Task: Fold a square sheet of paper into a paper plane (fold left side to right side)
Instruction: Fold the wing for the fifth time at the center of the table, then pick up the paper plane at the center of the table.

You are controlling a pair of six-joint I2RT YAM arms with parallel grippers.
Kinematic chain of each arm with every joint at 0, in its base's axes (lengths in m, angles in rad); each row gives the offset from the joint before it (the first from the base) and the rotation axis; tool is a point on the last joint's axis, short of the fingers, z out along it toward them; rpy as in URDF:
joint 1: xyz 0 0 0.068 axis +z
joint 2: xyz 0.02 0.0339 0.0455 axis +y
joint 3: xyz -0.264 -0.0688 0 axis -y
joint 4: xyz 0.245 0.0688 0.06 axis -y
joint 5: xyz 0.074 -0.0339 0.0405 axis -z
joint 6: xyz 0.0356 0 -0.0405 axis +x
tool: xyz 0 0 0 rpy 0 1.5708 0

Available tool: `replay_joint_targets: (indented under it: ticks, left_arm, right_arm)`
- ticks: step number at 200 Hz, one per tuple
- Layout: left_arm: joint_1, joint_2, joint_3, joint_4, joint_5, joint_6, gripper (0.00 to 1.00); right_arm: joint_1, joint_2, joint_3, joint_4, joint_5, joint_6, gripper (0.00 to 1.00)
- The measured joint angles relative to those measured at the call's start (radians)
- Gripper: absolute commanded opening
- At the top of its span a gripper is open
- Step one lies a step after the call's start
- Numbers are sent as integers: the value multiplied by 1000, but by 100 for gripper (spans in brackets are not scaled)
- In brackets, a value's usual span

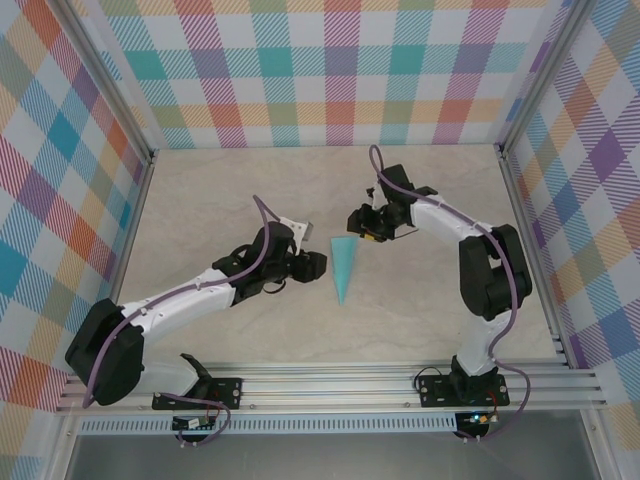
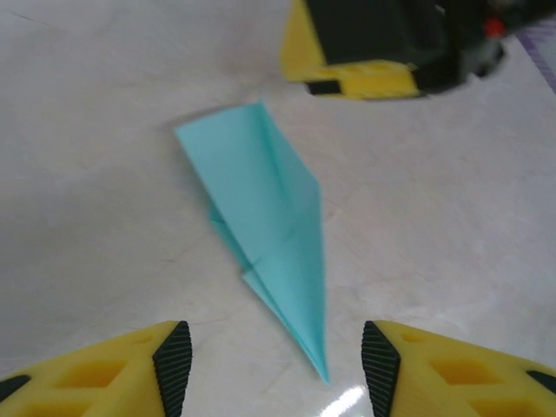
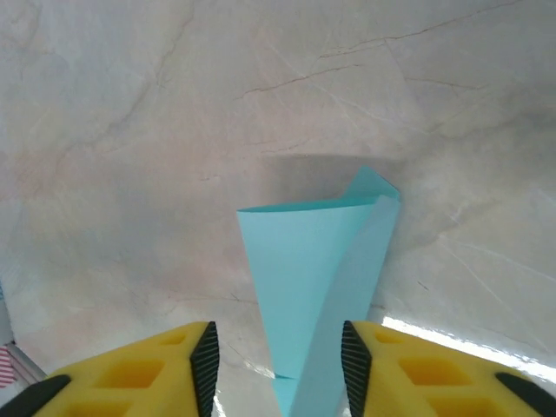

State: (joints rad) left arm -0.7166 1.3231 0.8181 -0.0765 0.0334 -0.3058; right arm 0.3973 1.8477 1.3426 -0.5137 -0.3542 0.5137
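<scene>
Paper folded into a narrow, creased turquoise dart, the paper plane, is seen lying near the middle of the pale marbled table, well apart from every edge. Its wide end is turned toward the far edge and its sharp tip toward the near edge.

The plane is flanked by both arms. The left gripper is placed just beside its left long side, and the right gripper just beside the right corner of its wide end.

In the left wrist view the plane is shown stretched out ahead of the left gripper. Its yellow fingers with black ribbed pads are held apart. The tip is found in the gap between them and is touched by neither pad. The right gripper is seen beyond the wide end.

In the right wrist view the jaws of the right gripper are likewise parted, and nothing is clamped. The plane is seen running down into the gap between the black pads, with one flap lifted slightly at the far right corner. Whether the right-hand pad is touched by that flap cannot be told.
</scene>
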Motion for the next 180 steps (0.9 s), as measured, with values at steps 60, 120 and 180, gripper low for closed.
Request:
replay_joint_targets:
  ticks: [60, 120, 180]
  left_arm:
    - [2, -10, 0, -19, -239, -58, 63]
    - [2, -10, 0, -59, -292, -69, 64]
    - [2, -66, 2, -100, -379, -73, 68]
  right_arm:
    - [103, 3, -68, -90, 58, 33, 42]
    - [133, 33, -71, -92, 20, 49, 0]
    - [112, -122, -114, -6, -162, 0, 1]
